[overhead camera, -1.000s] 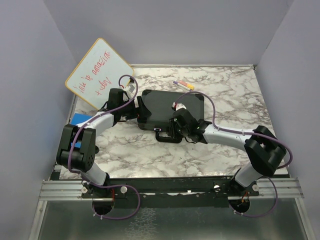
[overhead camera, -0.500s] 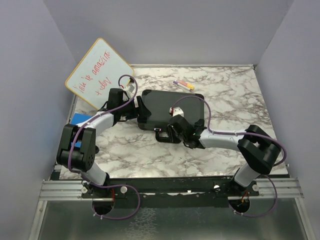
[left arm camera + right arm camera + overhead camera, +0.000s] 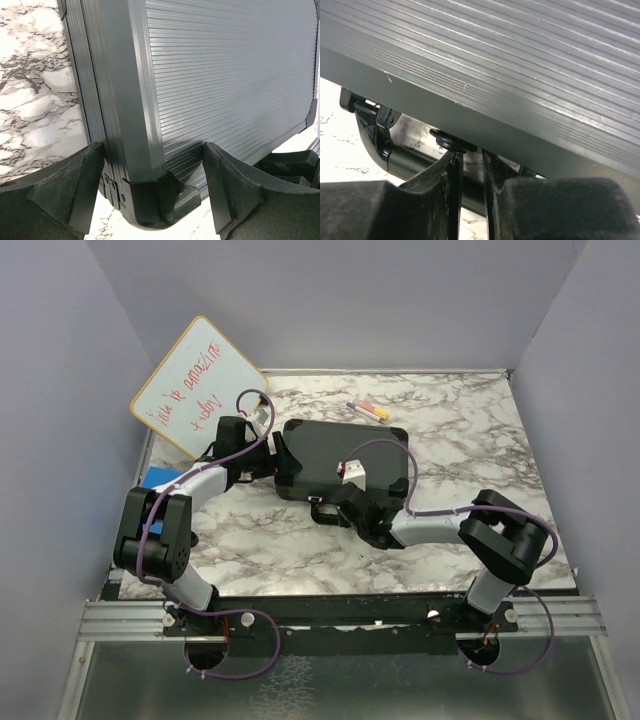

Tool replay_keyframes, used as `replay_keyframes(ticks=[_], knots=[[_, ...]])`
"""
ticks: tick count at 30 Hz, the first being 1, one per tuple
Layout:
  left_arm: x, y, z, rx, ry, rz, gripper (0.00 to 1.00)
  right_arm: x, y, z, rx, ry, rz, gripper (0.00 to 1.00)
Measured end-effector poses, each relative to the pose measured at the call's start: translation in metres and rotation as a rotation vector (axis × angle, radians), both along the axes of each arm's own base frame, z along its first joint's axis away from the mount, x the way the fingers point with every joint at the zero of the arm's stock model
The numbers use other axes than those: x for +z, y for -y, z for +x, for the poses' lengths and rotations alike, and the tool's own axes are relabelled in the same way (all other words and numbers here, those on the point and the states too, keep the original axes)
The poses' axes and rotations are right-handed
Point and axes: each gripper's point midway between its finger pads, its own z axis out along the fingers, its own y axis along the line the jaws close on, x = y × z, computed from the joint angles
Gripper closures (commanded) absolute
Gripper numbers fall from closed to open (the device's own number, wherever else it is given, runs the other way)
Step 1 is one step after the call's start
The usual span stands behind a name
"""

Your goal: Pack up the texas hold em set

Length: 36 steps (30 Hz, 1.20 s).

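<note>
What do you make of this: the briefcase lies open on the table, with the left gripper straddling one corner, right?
No: the briefcase is closed, lid down, as the top external view shows. It does lie on the table, with the left gripper straddling one corner.

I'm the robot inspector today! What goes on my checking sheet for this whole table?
Surface: marble-patterned table, no spills seen.
Job's things: black briefcase lies flat and closed, with its handle on the near side. No chips or cards seen outside.
Clutter: whiteboard with red writing leaning at the back left; blue pad at the left edge; markers behind the case.
Grippers: left end effector is open and straddles a case corner. Right end effector has its fingers nearly together at the case's near edge; any grip cannot be told.
Cables: purple cables loop along both arms, one above the case.
Surroundings: plain walls and a metal rail in front.
</note>
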Motion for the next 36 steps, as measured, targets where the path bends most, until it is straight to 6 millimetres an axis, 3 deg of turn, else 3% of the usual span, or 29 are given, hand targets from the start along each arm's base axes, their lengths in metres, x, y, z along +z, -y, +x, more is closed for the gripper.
replay_keyframes(ticks=[8,15,19,22,25,30,36], knots=[[-0.001,0.0,0.0,-0.001,-0.006,-0.002,0.48,-0.002,-0.001,-0.001,-0.053,0.019,0.0,0.82],[0.011,-0.001,0.004,0.0,-0.016,0.008,0.35,0.013,0.006,-0.004,-0.012,-0.007,-0.004,0.72],[0.016,-0.006,0.006,0.017,-0.045,0.041,0.24,0.061,0.009,-0.005,0.035,0.015,0.061,0.66],[0.019,-0.011,0.006,0.031,-0.067,0.076,0.17,0.114,0.006,-0.002,0.061,0.08,0.126,0.58],[0.026,-0.024,0.007,0.066,-0.072,0.121,0.01,0.166,0.014,0.004,0.034,0.159,0.185,0.45],[0.067,-0.047,0.006,0.145,0.019,0.179,0.01,0.236,0.061,0.011,-0.126,0.297,0.195,0.33],[0.149,-0.076,-0.004,0.296,0.253,0.221,0.01,0.296,0.133,0.007,-0.389,0.43,0.143,0.17]])
